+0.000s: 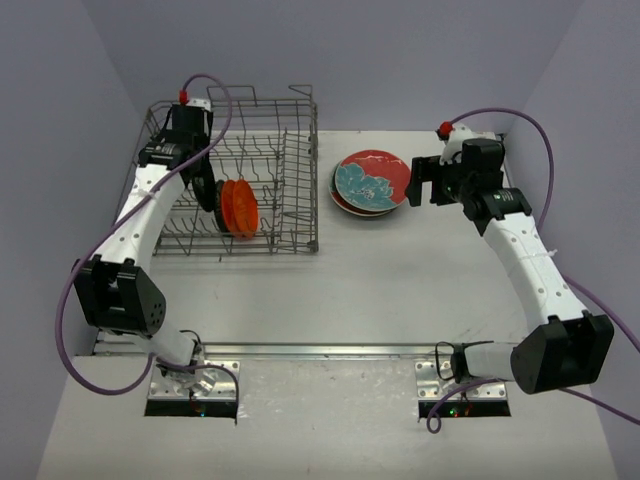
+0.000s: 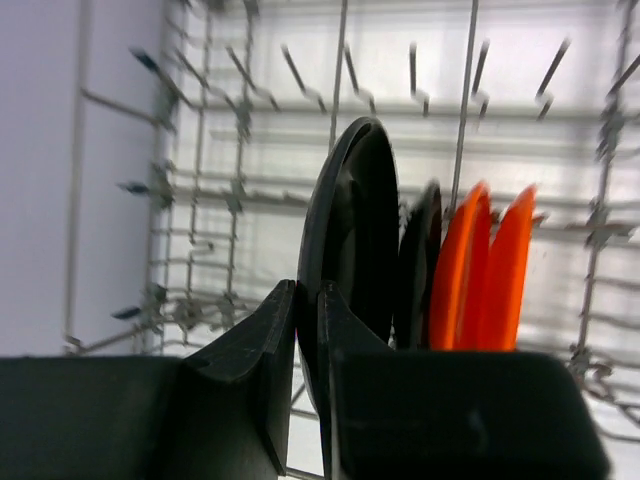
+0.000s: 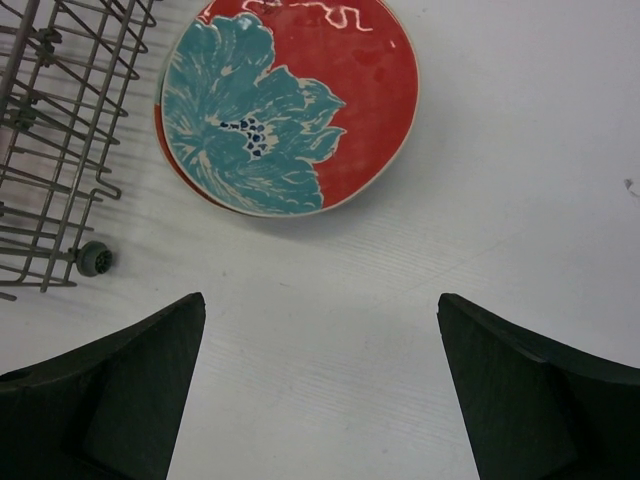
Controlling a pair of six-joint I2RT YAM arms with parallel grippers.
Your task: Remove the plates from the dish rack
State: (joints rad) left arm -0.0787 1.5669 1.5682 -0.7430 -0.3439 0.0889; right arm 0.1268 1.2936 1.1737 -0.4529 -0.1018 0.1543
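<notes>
While the left gripper (image 2: pixel 306 300) is up at the top of the rack (image 1: pixel 300 180), its fingers are pinched almost shut on the lower rim of a black plate (image 2: pixel 352 235), which is being lifted on edge from the tines (image 2: pixel 415 70). Just beside that plate stands a second black plate (image 2: pixel 422 260), and past it two orange plates (image 2: pixel 490 265), all upright and close together in one row.

The right gripper (image 3: pixel 320 300) hangs over the table (image 1: pixel 400 290) with its jaws spread wide and nothing in them. The red plate (image 3: pixel 290 105) lies flat just ahead of it, near the rack's right side. In the top view a darker rim shows under the red plate, so it seems to lie on at least one more plate.

By my reckoning the job is about half done: the big plates are out and stacked, and four small ones are left in the rack, one of them gripped and already being lifted.

Standing in the way are the tines on either side of the held plate and its black neighbour, close enough to be dragged along. The left arm's purple cable (image 1: pixel 222 105) loops over the rack's back edge and might snag.
</notes>
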